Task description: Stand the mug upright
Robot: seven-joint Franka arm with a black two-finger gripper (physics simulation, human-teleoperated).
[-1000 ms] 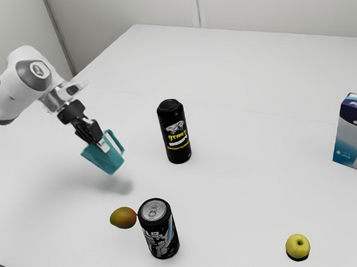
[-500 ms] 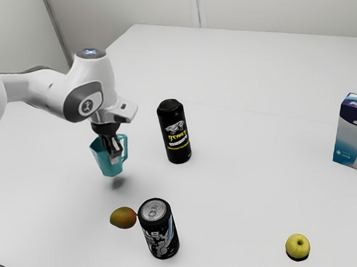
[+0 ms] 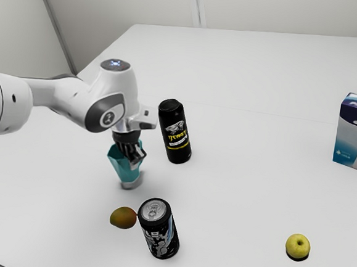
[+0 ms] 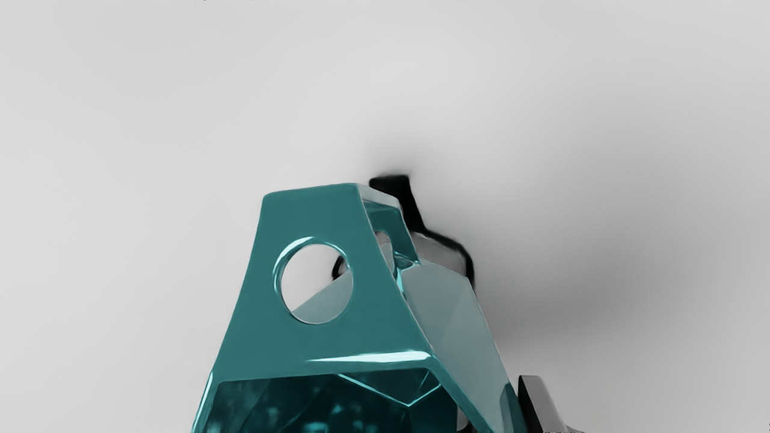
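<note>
Holding the mug (image 3: 123,167) by its side (image 4: 457,325) in closed jaws (image 3: 137,161); looks hard, slippery, maybe breakable; best pinched there, gently but snugly.

Teal mug (image 3: 119,168), faceted and glossy; handle (image 4: 313,213) pierced by a round hole. Mouth turned upward, body slightly tilted. Gripped at one wall by the gripper (image 3: 137,161), low at the table (image 3: 243,169); base contact cannot be confirmed
</note>
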